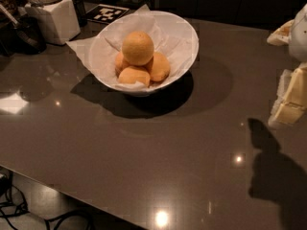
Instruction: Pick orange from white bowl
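The orange (137, 48) is large, round and pale yellow-orange. It sits on top of three smaller, deeper-orange fruits (158, 66) in the white bowl (191, 41). The bowl is lined with crumpled white paper and stands at the back centre of the dark table. My gripper (289, 99) is pale and shows at the right edge of the view, well to the right of the bowl and apart from it, above the table. Its shadow (271, 171) falls on the table at the lower right.
A white square container (53, 19) with a lidded jar on it stands at the back left, next to a dark object (26, 32). A black-and-white marker card (106, 13) lies behind the bowl. The table's front edge (72, 193) runs diagonally at the lower left, with cables (29, 212) on the floor below.
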Motion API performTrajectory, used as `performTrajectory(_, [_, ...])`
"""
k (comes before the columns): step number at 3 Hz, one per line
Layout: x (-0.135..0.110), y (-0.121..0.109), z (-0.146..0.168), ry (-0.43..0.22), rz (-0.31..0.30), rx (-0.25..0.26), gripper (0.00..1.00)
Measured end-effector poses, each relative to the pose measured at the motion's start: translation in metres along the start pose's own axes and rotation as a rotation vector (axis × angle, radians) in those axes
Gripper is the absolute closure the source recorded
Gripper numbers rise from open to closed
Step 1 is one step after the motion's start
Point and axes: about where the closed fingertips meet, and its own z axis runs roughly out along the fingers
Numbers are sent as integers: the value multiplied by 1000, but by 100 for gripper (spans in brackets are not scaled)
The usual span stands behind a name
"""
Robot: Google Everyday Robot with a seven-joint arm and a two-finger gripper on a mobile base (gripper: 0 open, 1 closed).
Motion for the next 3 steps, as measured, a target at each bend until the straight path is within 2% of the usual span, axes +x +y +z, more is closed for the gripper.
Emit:
performTrajectory(1, [-10, -2, -3, 3, -4, 3, 0])
performTrajectory(2, [-41, -5, -3, 36, -41, -3, 0])
performTrajectory(3, [-80, -12, -2, 66, -113, -12, 0])
